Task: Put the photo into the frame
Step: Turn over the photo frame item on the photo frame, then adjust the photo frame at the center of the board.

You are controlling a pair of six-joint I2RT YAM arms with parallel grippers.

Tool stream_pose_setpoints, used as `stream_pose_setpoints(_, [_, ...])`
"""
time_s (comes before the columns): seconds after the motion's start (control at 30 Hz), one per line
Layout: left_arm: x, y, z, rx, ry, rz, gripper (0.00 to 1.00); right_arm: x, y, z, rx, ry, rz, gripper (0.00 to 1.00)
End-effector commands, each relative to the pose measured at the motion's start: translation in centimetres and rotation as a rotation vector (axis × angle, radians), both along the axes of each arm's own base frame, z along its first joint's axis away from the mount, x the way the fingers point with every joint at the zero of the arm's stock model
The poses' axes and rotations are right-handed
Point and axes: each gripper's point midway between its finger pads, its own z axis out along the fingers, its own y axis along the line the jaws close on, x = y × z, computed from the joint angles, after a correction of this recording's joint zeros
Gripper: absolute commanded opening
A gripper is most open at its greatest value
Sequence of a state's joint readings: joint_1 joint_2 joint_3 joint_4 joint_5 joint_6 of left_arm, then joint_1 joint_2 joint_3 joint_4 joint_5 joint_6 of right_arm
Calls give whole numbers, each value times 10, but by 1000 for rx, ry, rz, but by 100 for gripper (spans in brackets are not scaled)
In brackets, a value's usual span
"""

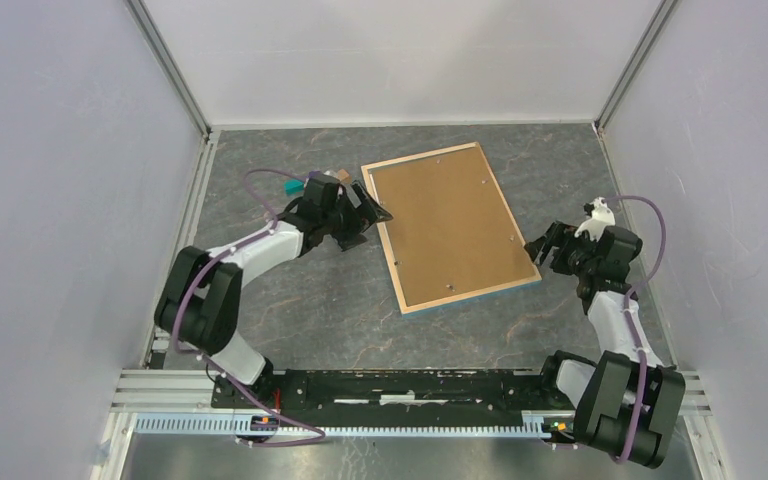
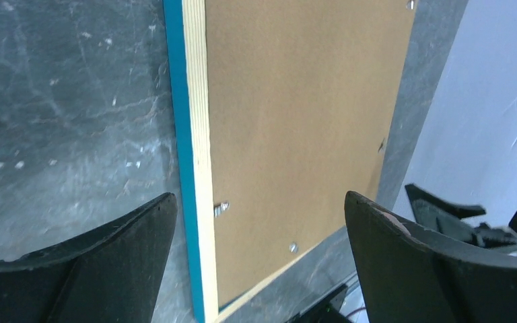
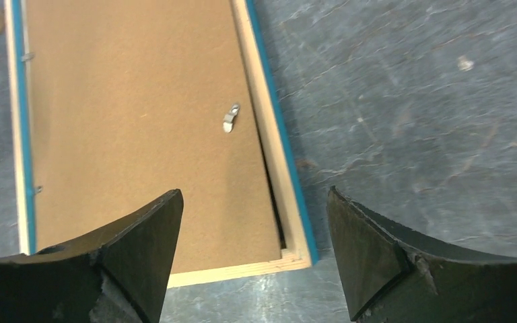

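Note:
The frame (image 1: 470, 294) lies face down on the grey table, its pale wood back up and a blue edge showing along its sides. A brown backing board (image 1: 447, 225) fills it. The photo is hidden from every view. My left gripper (image 1: 375, 215) stands open at the frame's left edge (image 2: 198, 134), its jaws wide apart with nothing between them (image 2: 260, 196). My right gripper (image 1: 540, 248) is open just off the frame's near right corner (image 3: 289, 249), also holding nothing (image 3: 254, 192). A small metal clip (image 3: 229, 118) sits on the board (image 3: 134, 121).
A teal object (image 1: 290, 187) and a small wooden block (image 1: 341, 176) lie behind my left gripper, by the frame's far left corner. Pale enclosure walls stand close on the left, right and back. The arm bases sit on a rail (image 1: 410, 385) at the near edge.

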State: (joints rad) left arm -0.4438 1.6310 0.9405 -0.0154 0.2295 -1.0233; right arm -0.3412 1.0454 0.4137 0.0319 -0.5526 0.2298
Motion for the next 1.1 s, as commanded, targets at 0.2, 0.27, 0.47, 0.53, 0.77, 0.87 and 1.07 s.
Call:
stream_pose_setpoints(0.2, [-27, -5, 9, 61, 44, -269, 100, 52, 8, 22, -71, -67, 29, 84])
stream_pose_setpoints(0.27, [-22, -12, 4, 48, 59, -278, 100, 69, 15, 24, -69, -70, 64, 81])
stream_pose_setpoints(0.47, [8, -21, -7, 47, 76, -250, 100, 113, 29, 20, -63, -53, 115, 68])
stream_pose_setpoints(0.53, [16, -25, -11, 50, 81, -250, 100, 124, 29, 17, -61, -46, 119, 62])
stream_pose_setpoints(0.77, [27, -29, -27, 68, 93, -274, 100, 140, 34, 1, -47, -12, 155, 56])
stream_pose_setpoints(0.87, [27, -29, -35, 76, 102, -285, 100, 141, 36, -6, -37, 4, 167, 48])
stream_pose_setpoints(1.07, [31, -26, -42, 104, 96, -282, 100, 137, 43, -22, -31, 36, 188, 43])
